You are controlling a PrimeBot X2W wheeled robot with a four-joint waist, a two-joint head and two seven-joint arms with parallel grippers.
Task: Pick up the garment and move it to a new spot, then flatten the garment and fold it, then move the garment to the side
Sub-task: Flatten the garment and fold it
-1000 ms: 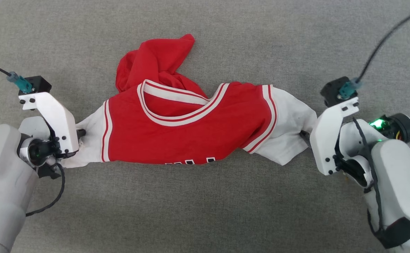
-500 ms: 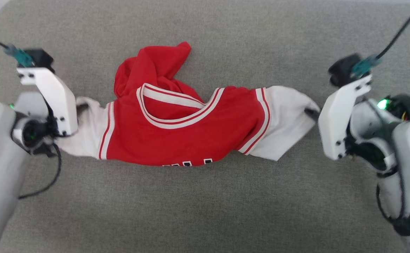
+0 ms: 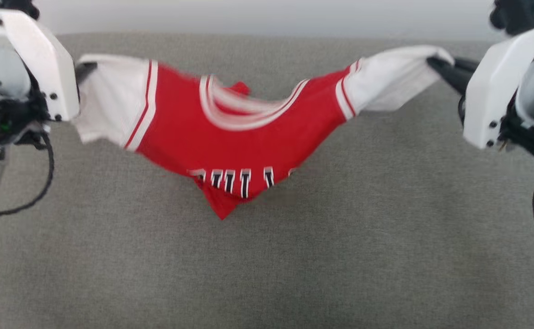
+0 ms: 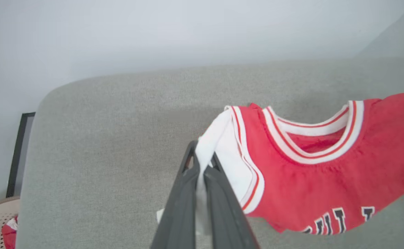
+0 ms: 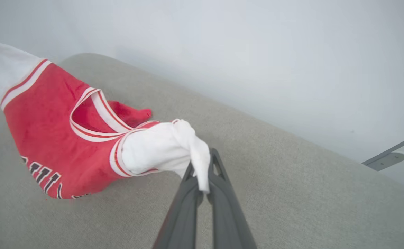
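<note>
soft matt cloth garment [image 3: 230,141] on rough woven grey fabric surface [image 3: 386,237].

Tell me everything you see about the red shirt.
The red jersey T-shirt has white short sleeves, red-and-white striped trim at neck and sleeve seams, and dark lettering on the front. Soft knit, it hangs stretched between the shut left pincer and right pincer, one sleeve each, sagging over the grey fabric surface.
</note>
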